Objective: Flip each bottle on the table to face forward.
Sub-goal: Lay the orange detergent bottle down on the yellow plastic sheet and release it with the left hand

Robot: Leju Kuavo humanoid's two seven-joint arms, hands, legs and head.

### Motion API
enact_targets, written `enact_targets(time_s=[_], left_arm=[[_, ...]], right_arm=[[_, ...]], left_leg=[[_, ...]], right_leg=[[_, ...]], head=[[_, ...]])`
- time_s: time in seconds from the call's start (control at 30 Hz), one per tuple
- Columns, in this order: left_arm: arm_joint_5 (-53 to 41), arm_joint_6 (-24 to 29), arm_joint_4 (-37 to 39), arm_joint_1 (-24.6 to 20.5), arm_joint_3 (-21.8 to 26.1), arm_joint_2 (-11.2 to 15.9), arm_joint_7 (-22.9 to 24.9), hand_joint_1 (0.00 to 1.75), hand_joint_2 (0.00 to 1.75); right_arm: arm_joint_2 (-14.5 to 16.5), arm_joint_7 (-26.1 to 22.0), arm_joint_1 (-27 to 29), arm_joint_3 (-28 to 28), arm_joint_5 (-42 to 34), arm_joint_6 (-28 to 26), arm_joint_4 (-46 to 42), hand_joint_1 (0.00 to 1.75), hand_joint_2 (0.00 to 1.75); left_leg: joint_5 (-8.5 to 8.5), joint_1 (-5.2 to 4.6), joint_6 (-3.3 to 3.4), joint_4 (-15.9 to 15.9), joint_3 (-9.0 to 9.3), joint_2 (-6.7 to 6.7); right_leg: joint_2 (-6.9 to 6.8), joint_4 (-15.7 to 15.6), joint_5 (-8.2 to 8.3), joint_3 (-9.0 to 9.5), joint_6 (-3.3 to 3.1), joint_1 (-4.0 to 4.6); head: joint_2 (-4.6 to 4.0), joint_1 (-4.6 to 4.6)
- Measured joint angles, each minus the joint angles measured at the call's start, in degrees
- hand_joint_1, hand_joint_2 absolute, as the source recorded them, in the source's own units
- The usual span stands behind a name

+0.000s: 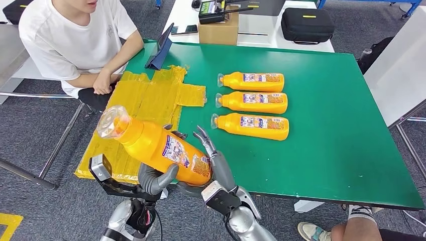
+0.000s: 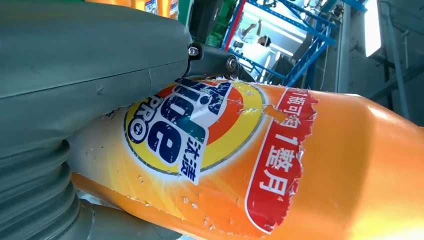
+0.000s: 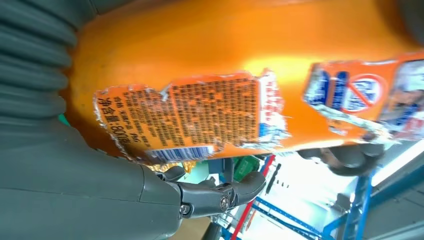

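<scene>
Right now I have the orange bottle (image 1: 160, 148) held up off the green table (image 1: 326, 150), tilted, its clear cap toward the left, with three more bottles (image 1: 251, 104) lying in a row further in. My left hand (image 1: 153, 179) cradles it underneath while my right hand (image 1: 213, 160) braces its base end, fingers partly spread. I judge the smooth plastic and peeling label (image 2: 272, 165) could let it slip as I turn it, falling at the table edge.

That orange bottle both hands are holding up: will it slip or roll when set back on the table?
The orange bottle looks glossy, so possibly slippery. Its body seems rounded, so it might roll; the three bottles lying on the green table rest steady, suggesting flatter sides.
</scene>
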Motion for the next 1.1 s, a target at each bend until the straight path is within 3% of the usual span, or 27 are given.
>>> enact_targets(time_s=[0.5, 0.77, 0.93, 1.1], left_arm=[[-5.7, 5.8, 0.2, -1.0, 2.1, -0.1, -2.8, 1.75, 1.75], [-34.0, 27.4, 3.6, -3.6, 5.2, 1.6, -9.4, 1.75, 1.75], [-46.7, 38.5, 9.3, -6.3, 7.4, 2.9, -10.7, 1.75, 1.75], [-59.9, 48.1, 18.1, -11.2, 8.3, 4.5, -8.2, 1.75, 1.75]], right_arm=[[-0.1, -4.7, 6.3, -3.4, -1.9, -11.4, -16.4, 0.0, 0.0], [-1.5, -5.6, 7.4, -8.1, -5.0, -29.6, -26.1, 0.0, 0.0], [-2.0, -5.7, 7.4, -10.6, -7.2, -31.6, -30.9, 0.0, 0.0], [-2.4, -5.7, 7.1, -10.9, -9.7, -31.4, -31.9, 0.0, 0.0]], left_leg=[[0.0, 0.0, 0.0, 0.0, 0.0, -0.01], [0.01, -0.01, 0.01, 0.0, 0.0, 0.0], [0.02, 0.0, 0.0, 0.0, 0.01, -0.01], [0.03, 0.0, 0.0, 0.0, 0.01, -0.01]], right_leg=[[-0.01, 0.0, 0.0, 0.0, 0.0, 0.0], [0.0, 0.0, 0.01, 0.02, 0.01, -0.01], [-0.01, 0.0, 0.02, 0.02, 0.01, 0.0], [-0.01, 0.0, 0.02, 0.02, 0.01, 0.0]], head=[[0.0, 0.0], [0.0, 0.01], [-0.01, 0.01], [0.0, 0.0]])
